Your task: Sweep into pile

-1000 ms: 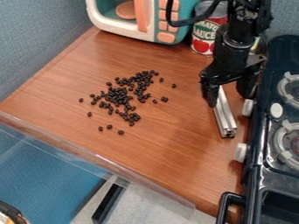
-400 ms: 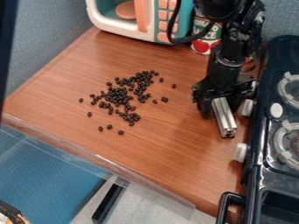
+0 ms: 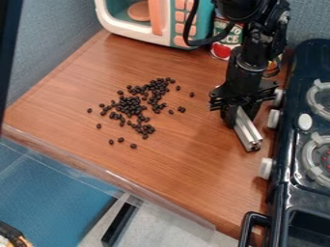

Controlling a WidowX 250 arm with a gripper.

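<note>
Gripper (image 3: 237, 118) was down at the upper end of the metal bar (image 3: 248, 132), right side of the counter (image 3: 174, 176), near the stove (image 3: 293, 120); couldn't tell how far open it was or whether it had hold of the bar. Dark beans (image 3: 131, 106) lay loosely scattered left of it, densest mid-cluster, a few strays around the edges.

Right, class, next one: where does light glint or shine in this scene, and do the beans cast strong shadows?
Camera view: bright streaks run along the silver bar; pale glints line the clear strip at the counter's front edge; the wooden counter has only a soft sheen; no hard-edged shadows stand out around the dark beans.
</note>
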